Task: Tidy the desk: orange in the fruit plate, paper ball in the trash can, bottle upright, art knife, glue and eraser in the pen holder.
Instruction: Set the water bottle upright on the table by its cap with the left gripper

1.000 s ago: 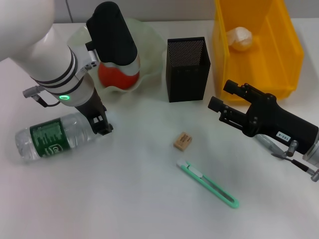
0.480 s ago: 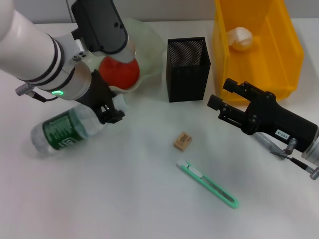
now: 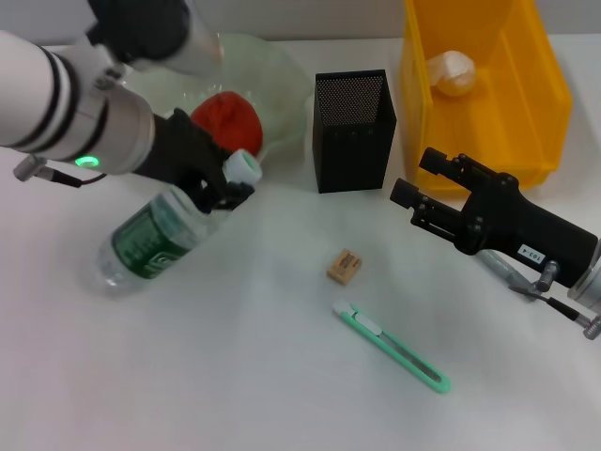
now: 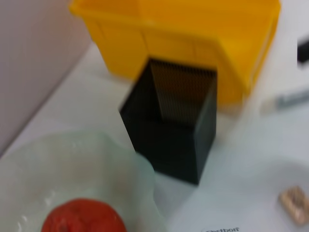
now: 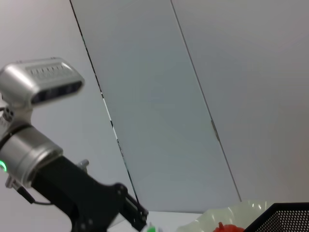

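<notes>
My left gripper [image 3: 222,188] is shut on the neck of the clear bottle [image 3: 150,240], which has a green label and leans with its white cap raised. The orange [image 3: 228,120] lies in the pale green fruit plate [image 3: 277,75] just behind it. The paper ball [image 3: 451,72] sits in the yellow trash can [image 3: 545,113]. The black mesh pen holder [image 3: 352,127] stands between plate and bin. The tan eraser [image 3: 344,266] and the green art knife [image 3: 390,346] lie on the table. My right gripper [image 3: 413,178] is open near the bin, over a grey glue stick [image 3: 502,268].
The left wrist view shows the orange [image 4: 82,217], the plate [image 4: 72,159], the pen holder [image 4: 176,121], the yellow bin [image 4: 183,34] and the eraser [image 4: 294,203]. Bare white tabletop stretches along the front.
My left gripper has risen and moved right with the bottle's neck, so the bottle went from lying flat to leaning with its cap up. The right arm has stayed put.
</notes>
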